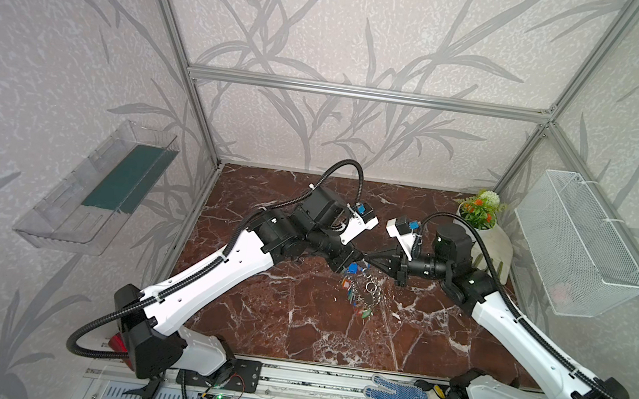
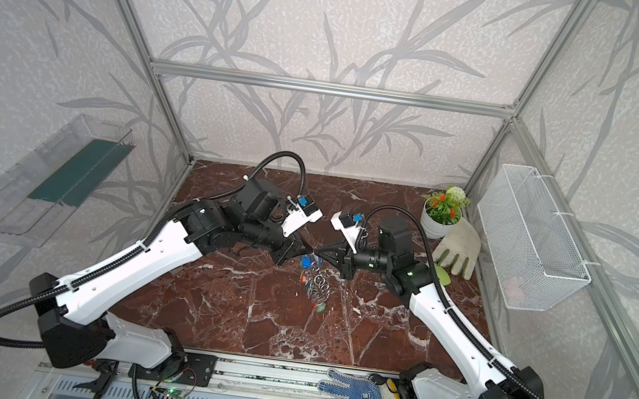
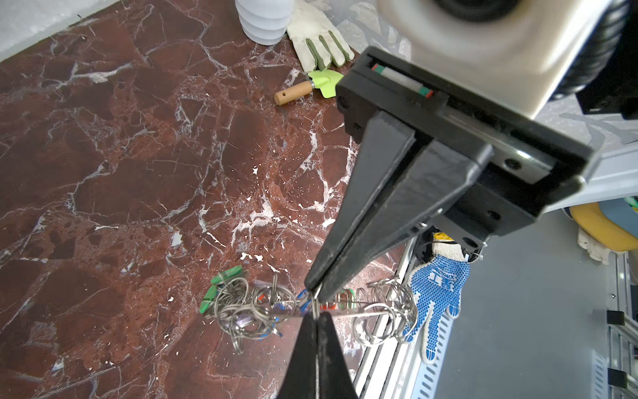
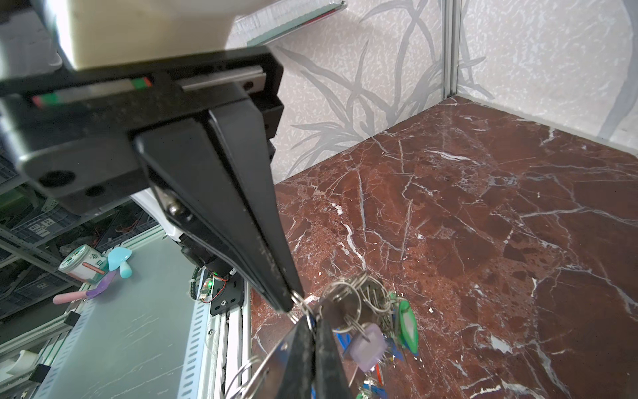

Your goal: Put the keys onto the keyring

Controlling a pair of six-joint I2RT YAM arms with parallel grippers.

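Meeting tip to tip above the middle of the table (image 1: 293, 323), the left gripper (image 1: 360, 259) has its fingers pressed fully together and the right gripper has its fingers nearly closed. Each pinches a wire ring at the rim of the keyring (image 1: 370, 288), as both wrist views confirm. The keyring hangs below the two tips. Keys (image 3: 224, 276) with green and blue tags dangle from it, bunched on its near side. Whether the lowest keys touch the table cannot be told.
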